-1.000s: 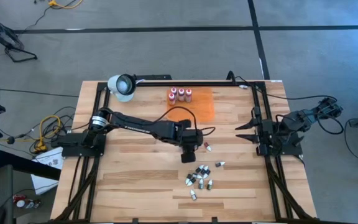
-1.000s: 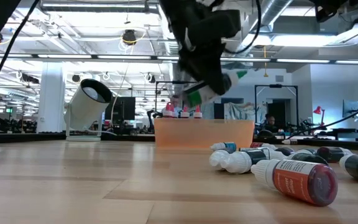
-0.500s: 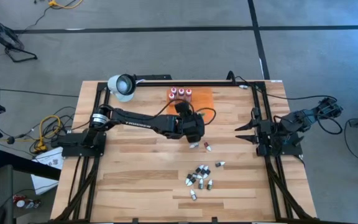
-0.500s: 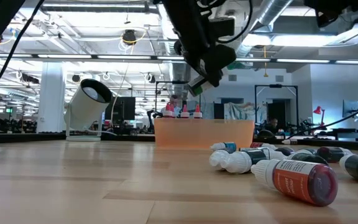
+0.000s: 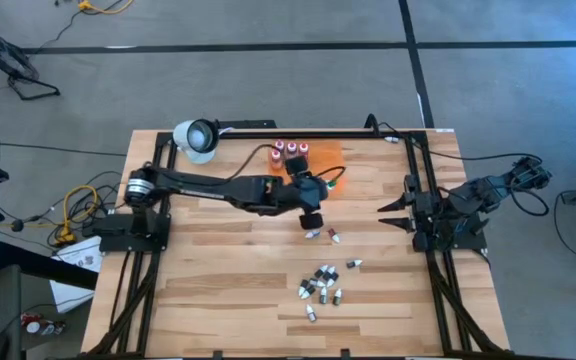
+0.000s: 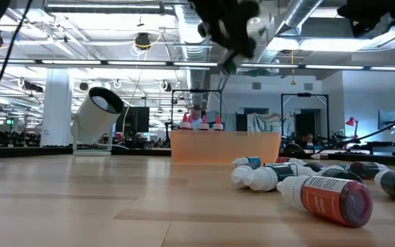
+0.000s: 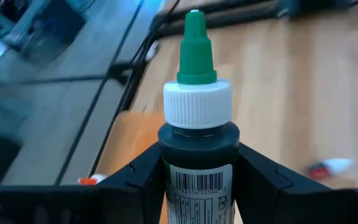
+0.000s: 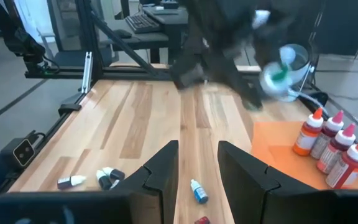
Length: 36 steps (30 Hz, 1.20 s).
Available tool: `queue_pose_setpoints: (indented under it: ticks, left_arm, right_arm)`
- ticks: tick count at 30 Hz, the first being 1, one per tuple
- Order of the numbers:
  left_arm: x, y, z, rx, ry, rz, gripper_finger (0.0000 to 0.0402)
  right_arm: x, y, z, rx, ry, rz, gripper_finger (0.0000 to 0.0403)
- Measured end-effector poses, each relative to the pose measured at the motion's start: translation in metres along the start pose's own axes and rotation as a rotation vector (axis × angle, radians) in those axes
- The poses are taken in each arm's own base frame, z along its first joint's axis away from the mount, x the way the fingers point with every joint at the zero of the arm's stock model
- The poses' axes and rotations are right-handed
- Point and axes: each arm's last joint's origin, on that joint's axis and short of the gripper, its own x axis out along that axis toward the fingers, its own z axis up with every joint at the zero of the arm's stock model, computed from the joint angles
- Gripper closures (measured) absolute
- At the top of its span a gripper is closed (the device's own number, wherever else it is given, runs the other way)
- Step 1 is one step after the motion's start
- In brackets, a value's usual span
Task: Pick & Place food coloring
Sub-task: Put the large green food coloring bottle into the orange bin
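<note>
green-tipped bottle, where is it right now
The green-tipped bottle sits clamped in the left hand, raised above the table by the orange mat's near edge in the high view.

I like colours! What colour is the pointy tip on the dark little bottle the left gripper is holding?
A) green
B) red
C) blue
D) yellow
A: the left gripper clamps a dark dropper bottle with a white collar and green pointed tip.

- The left gripper [image 5: 311, 213] with the green-tipped bottle [image 7: 198, 140] moves toward twelve o'clock, from the loose bottles [image 5: 320, 284] to the orange mat's [image 5: 334, 163] edge.
- It rises higher.
</note>
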Motion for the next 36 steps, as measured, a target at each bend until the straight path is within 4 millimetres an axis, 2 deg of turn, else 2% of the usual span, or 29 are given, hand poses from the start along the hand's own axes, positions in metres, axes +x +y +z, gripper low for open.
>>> queue_pose_setpoints:
  ticks: [3,7,15,20,24,27,30,36]
  left_arm:
    - [-0.012,0.010,-0.002,-0.029,-0.112,-0.036,0.0255]
    - [-0.015,0.020,-0.024,-0.081,-0.237,-0.035,0.0255]
    - [0.004,0.024,-0.102,-0.235,-0.482,0.004,0.0255]
    - [0.002,0.030,-0.148,-0.342,-0.595,0.056,0.0255]
    - [-0.001,0.037,-0.172,-0.422,-0.630,0.102,0.0255]
    - [0.001,0.042,-0.184,-0.449,-0.602,0.118,0.0255]
    - [0.004,0.049,-0.188,-0.467,-0.583,0.149,0.0255]
    - [0.011,0.061,-0.194,-0.480,-0.544,0.166,0.0255]
  right_arm:
    - [0.000,0.000,-0.001,0.006,0.009,-0.001,0.0297]
    - [0.002,0.000,-0.002,0.002,0.020,-0.022,0.0297]
    - [0.006,-0.002,-0.002,-0.021,0.036,-0.135,0.0297]
    - [0.010,-0.007,0.000,-0.036,0.031,-0.232,0.0297]
    - [0.018,-0.011,0.005,-0.059,0.008,-0.294,0.0297]
    - [0.028,-0.015,0.011,-0.077,-0.022,-0.344,0.0297]
    - [0.044,-0.019,0.016,-0.095,-0.031,-0.387,0.0297]
    - [0.088,-0.036,0.014,-0.131,-0.015,-0.371,0.0297]
